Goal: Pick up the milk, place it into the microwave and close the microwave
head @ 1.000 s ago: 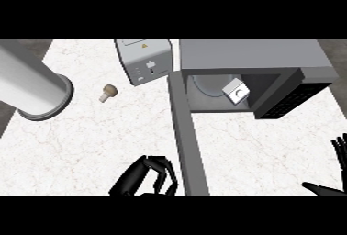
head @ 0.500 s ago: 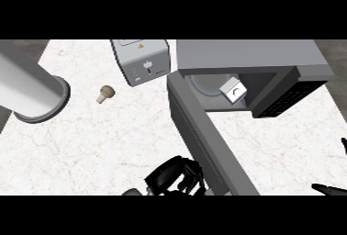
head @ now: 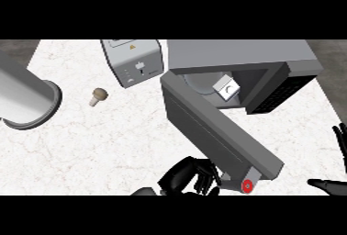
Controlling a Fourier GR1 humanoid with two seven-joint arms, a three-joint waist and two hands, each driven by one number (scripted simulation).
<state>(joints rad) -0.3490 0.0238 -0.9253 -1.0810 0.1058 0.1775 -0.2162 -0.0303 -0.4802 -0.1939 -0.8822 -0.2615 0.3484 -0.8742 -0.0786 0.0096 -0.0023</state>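
the milk (head: 227, 88), a small white carton, stands inside the microwave (head: 244, 57), on or just beside the round plate (head: 200, 83) in its cavity. the microwave door (head: 217, 133) hangs partly open, swung out toward the lower edge of the view. the left hand (head: 186, 176) sits against the door's outer face near its free end, fingers curled, gripping nothing. the right hand (head: 335, 183) rests at the right edge, fingers spread and relaxed. a toaster (head: 133, 62), a mushroom (head: 98, 95) and a grey cylinder (head: 24, 98) sit on the counter (head: 102, 142)
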